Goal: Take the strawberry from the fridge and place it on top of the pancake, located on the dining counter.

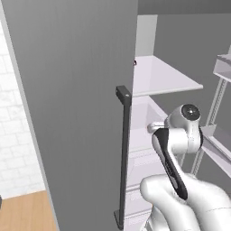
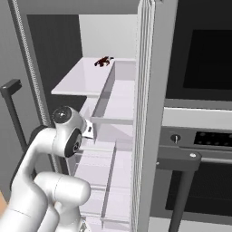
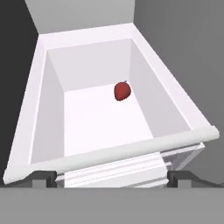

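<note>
End effector (image 3: 112,178) spread above strawberry (image 3: 122,91)

The fridge (image 1: 72,113) ran past the top and bottom of the left base view, so its full height was cut off. Its door hid part of the shelves from that side. In the right base view a dark red cluster (image 2: 103,61) on the upper shelf (image 2: 86,79) was too small to make out. The pincer (image 3: 112,178) showed just two dark tips at the bottom of the hand view; the rest was cut off.
</note>
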Available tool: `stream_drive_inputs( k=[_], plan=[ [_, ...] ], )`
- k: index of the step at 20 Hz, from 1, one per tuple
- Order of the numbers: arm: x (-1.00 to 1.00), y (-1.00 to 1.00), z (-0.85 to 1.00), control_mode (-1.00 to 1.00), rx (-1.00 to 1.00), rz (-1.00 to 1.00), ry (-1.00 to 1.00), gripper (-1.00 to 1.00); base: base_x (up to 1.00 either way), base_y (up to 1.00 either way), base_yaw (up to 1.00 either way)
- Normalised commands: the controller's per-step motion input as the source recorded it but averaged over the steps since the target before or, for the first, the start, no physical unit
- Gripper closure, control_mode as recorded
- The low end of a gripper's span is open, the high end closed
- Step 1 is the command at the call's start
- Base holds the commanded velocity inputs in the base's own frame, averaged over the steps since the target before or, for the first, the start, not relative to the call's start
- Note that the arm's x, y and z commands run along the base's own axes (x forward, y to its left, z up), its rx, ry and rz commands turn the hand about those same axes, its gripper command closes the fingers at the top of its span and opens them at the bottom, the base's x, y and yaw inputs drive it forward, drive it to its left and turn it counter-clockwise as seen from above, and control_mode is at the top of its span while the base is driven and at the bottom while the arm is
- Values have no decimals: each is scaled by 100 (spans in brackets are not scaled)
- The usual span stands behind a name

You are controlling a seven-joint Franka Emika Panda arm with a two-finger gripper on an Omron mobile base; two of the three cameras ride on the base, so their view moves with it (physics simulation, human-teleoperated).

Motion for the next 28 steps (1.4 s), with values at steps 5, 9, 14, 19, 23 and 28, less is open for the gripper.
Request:
stream_drive_inputs(
  k=[5,9,14,19,23,28],
  plan=[
    [52,-36,-13,-100,6,1,11,-100,0,0,0],
    [51,-37,-21,-100,7,1,9,-100,0,0,0],
    [47,-3,-24,-100,4,0,3,-100,0,0,0],
    [40,0,-22,-100,0,0,8,-100,0,0,0],
    [41,0,-28,-100,0,0,12,-100,0,0,0],
    [47,0,-23,-100,1,0,7,-100,0,0,0]
  ],
)
